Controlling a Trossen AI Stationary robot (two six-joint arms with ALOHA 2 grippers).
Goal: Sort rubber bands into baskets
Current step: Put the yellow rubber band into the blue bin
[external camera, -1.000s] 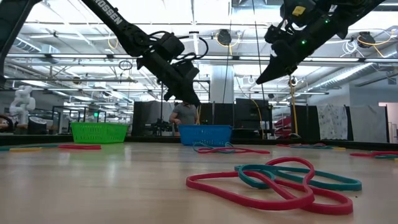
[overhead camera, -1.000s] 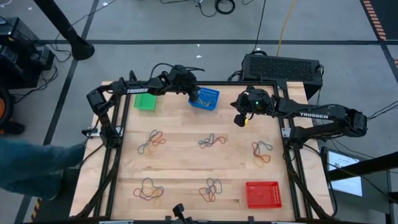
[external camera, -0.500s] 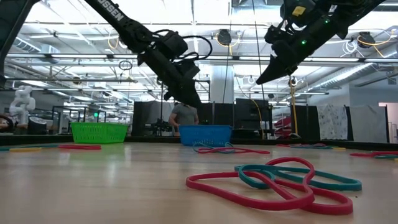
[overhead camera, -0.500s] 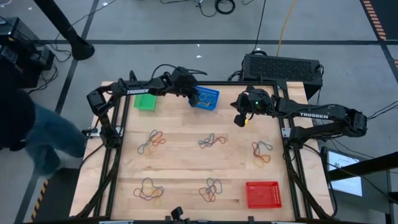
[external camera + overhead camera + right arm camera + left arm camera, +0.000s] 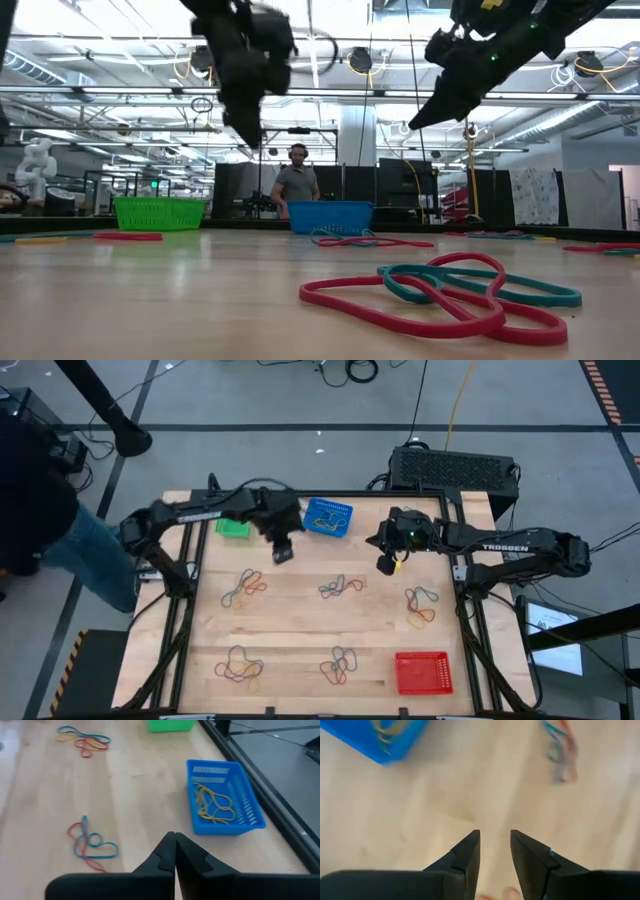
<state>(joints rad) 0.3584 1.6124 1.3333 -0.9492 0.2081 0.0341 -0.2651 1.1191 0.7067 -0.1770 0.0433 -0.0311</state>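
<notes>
My left gripper (image 5: 283, 550) hangs open over bare wood between the green basket (image 5: 231, 529) and the blue basket (image 5: 329, 517). In the left wrist view its fingers (image 5: 466, 857) stand apart with nothing between them. The blue basket (image 5: 225, 797) holds yellow rubber bands (image 5: 213, 803). My right gripper (image 5: 386, 565) is shut, raised right of the blue basket, and its closed fingertips (image 5: 175, 840) show no band. Loose rubber bands lie in clusters (image 5: 245, 585), (image 5: 340, 586), (image 5: 420, 606), (image 5: 238, 665), (image 5: 340, 663). The red basket (image 5: 423, 672) sits at the front right.
A black vented box (image 5: 455, 465) stands behind the table's far right edge. A person (image 5: 40, 510) stands off the table's left side, and another person (image 5: 297, 182) shows far behind the blue basket (image 5: 330, 215). A red and teal band tangle (image 5: 440, 290) lies near the low camera.
My left gripper opened over the blue basket, then swung away from it toward the table's left centre. The right arm shifted slightly toward the table's front. The person at the left walked further along.
</notes>
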